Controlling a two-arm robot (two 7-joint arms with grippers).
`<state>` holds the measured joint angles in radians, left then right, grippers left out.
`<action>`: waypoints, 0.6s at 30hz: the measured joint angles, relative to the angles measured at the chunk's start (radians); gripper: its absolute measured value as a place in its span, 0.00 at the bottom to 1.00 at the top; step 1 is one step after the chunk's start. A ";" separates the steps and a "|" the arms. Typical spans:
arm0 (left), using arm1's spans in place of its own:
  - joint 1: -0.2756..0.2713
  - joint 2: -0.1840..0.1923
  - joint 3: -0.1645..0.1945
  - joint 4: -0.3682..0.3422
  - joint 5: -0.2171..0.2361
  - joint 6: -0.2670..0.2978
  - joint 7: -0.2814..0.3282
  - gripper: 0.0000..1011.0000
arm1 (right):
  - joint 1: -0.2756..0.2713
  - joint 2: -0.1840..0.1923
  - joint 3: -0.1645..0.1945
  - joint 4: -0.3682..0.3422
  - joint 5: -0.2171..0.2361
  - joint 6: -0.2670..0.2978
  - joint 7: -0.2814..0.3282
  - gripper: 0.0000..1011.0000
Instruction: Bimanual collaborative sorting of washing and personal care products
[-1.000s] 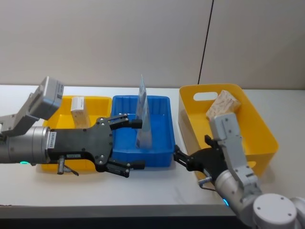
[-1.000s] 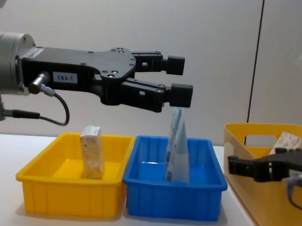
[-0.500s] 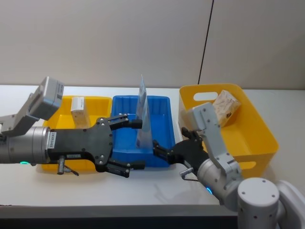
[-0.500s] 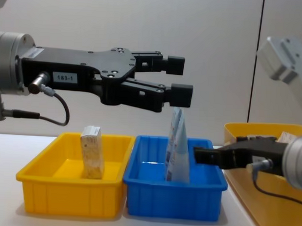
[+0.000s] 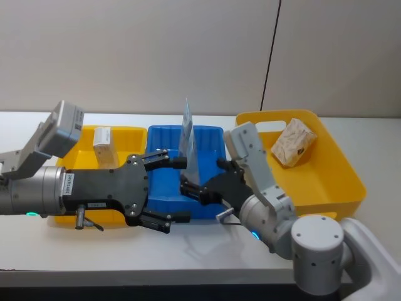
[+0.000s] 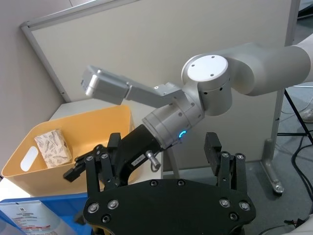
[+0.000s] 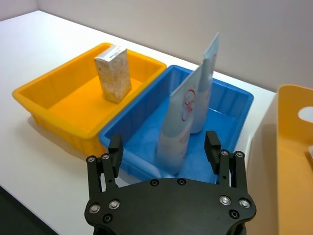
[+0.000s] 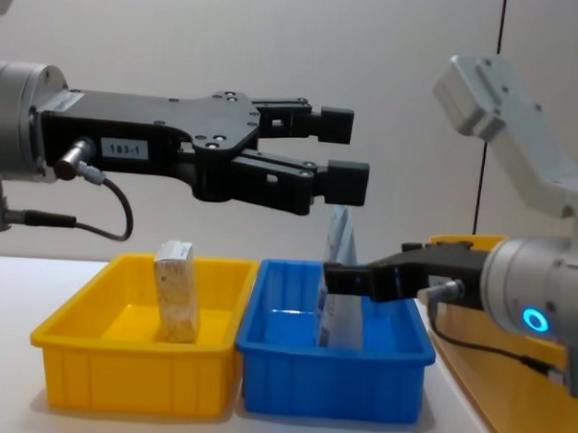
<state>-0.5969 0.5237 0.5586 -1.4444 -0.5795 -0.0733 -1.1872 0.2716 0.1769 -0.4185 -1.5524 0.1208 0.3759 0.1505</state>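
Two tapered light-blue and white tubes (image 5: pixel 187 152) (image 7: pixel 183 120) (image 8: pixel 339 297) stand upright in the blue tray (image 5: pixel 210 206). A small beige carton (image 5: pixel 102 145) (image 7: pixel 114 72) (image 8: pixel 175 292) stands in the left yellow tray (image 5: pixel 134 134). The leaf-print soft pack (image 5: pixel 292 143) (image 6: pixel 54 149) lies in the yellow basket (image 5: pixel 339 182). My left gripper (image 5: pixel 180 190) (image 8: pixel 344 153) hangs open and empty above the blue tray's front left. My right gripper (image 5: pixel 191 190) (image 7: pixel 164 144) (image 8: pixel 340 279) is open and low over the blue tray's front, with the nearer tube just ahead of its fingers.
The trays and basket stand in a row on a white table (image 5: pixel 207 248) with a wall behind. The two arms come close together over the blue tray (image 8: pixel 332 381). Bare table lies in front of the trays.
My right arm has swung left, from in front of the yellow basket to over the blue tray's front by the tubes. The left arm and all products have stayed put.
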 joint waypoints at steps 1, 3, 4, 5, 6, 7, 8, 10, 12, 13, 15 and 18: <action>0.000 0.000 0.000 0.000 0.000 0.000 0.000 0.99 | 0.009 -0.006 -0.003 0.011 -0.003 -0.001 0.003 0.99; 0.000 0.000 0.000 0.000 0.000 0.000 0.000 0.99 | 0.019 -0.012 -0.007 0.023 -0.005 -0.001 0.005 0.99; 0.000 0.000 0.000 0.000 0.000 0.000 0.000 0.99 | 0.023 -0.015 -0.009 0.028 -0.007 -0.002 0.006 0.99; 0.000 0.000 0.000 0.000 0.000 0.000 0.000 0.99 | 0.031 -0.021 -0.012 0.039 -0.009 -0.002 0.008 0.99; 0.000 0.000 0.000 0.000 0.000 0.000 0.000 0.99 | 0.035 -0.024 -0.013 0.045 -0.010 -0.003 0.009 0.99; 0.000 0.000 0.000 0.000 0.000 0.000 0.000 0.99 | 0.041 -0.028 -0.015 0.053 -0.012 -0.003 0.009 0.99; 0.000 0.000 0.000 0.000 0.000 0.000 0.000 0.99 | 0.045 -0.031 -0.016 0.059 -0.013 -0.003 0.009 0.99; 0.000 0.000 0.000 0.000 0.000 0.000 0.000 0.99 | 0.059 -0.043 -0.021 0.077 -0.017 -0.004 0.010 0.99; 0.000 0.000 0.000 0.000 0.000 0.000 0.000 0.99 | 0.069 -0.052 -0.025 0.095 -0.022 -0.004 0.010 0.99; 0.000 0.000 0.000 0.000 0.000 0.000 0.000 0.99 | 0.073 -0.055 -0.026 0.100 -0.023 -0.005 0.010 0.99; 0.000 0.000 0.000 0.000 0.000 0.000 0.000 0.99 | 0.084 -0.065 -0.030 0.117 -0.027 -0.006 0.010 0.99; 0.000 0.000 0.000 0.000 0.000 0.000 0.000 0.99 | 0.096 -0.076 -0.033 0.139 -0.033 -0.007 0.007 0.99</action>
<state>-0.5969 0.5237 0.5586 -1.4444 -0.5795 -0.0733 -1.1872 0.3675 0.1011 -0.4513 -1.4136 0.0875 0.3689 0.1578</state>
